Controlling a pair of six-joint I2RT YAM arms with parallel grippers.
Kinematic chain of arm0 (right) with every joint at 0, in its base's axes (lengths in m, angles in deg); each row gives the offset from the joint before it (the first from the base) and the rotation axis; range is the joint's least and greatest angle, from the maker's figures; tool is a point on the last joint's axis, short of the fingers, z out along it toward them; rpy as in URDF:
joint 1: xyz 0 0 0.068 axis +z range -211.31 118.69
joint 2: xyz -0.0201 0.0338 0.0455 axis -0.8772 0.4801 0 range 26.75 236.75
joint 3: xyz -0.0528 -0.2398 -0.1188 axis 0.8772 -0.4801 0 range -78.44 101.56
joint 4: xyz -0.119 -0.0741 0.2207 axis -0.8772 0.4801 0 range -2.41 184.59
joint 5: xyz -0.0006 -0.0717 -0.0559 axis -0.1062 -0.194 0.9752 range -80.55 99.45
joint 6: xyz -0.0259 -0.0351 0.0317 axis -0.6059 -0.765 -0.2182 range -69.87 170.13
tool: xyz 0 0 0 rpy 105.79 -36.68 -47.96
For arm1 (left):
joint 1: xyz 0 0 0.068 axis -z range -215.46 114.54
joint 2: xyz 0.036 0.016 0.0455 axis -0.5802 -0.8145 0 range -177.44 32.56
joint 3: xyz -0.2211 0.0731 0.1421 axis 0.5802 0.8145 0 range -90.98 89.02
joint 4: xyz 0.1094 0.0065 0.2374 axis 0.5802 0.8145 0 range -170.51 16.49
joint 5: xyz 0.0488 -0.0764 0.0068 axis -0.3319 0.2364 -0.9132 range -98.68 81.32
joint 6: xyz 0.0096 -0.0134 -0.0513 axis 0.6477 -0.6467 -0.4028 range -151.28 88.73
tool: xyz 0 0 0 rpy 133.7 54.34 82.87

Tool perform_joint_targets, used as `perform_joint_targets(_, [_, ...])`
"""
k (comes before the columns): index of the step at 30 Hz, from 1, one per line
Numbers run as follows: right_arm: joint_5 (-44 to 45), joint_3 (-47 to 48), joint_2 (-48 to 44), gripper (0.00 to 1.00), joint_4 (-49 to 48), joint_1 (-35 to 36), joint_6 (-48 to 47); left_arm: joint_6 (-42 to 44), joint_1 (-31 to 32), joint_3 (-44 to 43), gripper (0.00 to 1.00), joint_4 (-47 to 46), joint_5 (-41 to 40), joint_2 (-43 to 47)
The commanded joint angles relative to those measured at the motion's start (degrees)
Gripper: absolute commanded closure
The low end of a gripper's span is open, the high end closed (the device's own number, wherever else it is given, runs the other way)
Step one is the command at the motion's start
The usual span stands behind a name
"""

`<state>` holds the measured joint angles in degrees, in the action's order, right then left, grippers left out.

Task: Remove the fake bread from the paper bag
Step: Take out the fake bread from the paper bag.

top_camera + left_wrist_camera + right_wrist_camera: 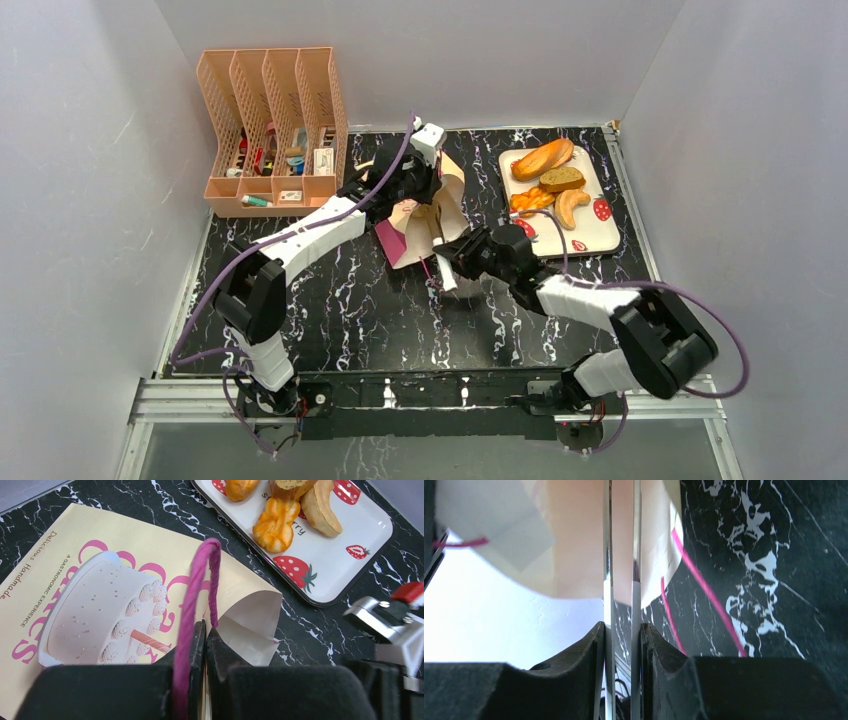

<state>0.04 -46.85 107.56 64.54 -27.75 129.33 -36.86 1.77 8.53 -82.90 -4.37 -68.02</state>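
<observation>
Left fingers: your left fingers [220, 650] are pressed fully together on the pink string handle [191, 595], whose loop stands up out of the pinch. That hold anchors the bag so it cannot slide while you work at its mouth.
Paper bag: the paper bag [425, 215] lies on its side on the bench [340, 320], cake print up, between the file rack [270, 120] and the tray [605, 180]. Its open end is turned towards your right arm.
Right fingers: your right fingers [651, 647] are nearly together, clamped on two thin metal blades that look like tongs [636, 555]. The blades run straight ahead to the bag's pale lip, probably because they can enter where broad fingers would crush the paper. You cannot tell whether their tips are inside.
Fake bread: four pieces of fake bread [543, 158] lie together on the tray, well apart from the bag.
Inside the bag: no view looks far enough in, so you cannot tell whether a piece remains.
Stage: most likely late in the task, with you going in for another piece or checking for one.
Next move: slide the blades in low and level while the handle hold takes the push.
Risk: the blades may snag the paper lip or the loose handle string lying beside them on the bench.
</observation>
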Motion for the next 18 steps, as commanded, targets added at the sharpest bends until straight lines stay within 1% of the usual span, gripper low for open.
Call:
perform_joint_targets(1, [-0.23, -2.63, -9.95, 0.94, 2.86, -0.25, -3.25, 0.09, -0.05, -2.51, 1.00, -0.55, -1.33, -0.28])
perform_joint_targets(8, [0.42, -8.01, -26.43, 0.95, 14.36, -0.27, -6.24, -0.34, -0.25, -5.91, 1.00, 0.00, -2.37, -4.06])
perform_joint_targets(14, [2.07, -7.89, -39.78, 0.95, 27.28, -0.26, -9.17, -1.42, -1.29, -10.92, 1.00, 1.74, -4.27, -8.35])
perform_joint_targets(18, [4.13, -6.24, -46.27, 0.95, 35.30, -0.25, -10.08, -1.80, -2.02, -15.96, 1.00, 4.72, -4.74, -12.38])
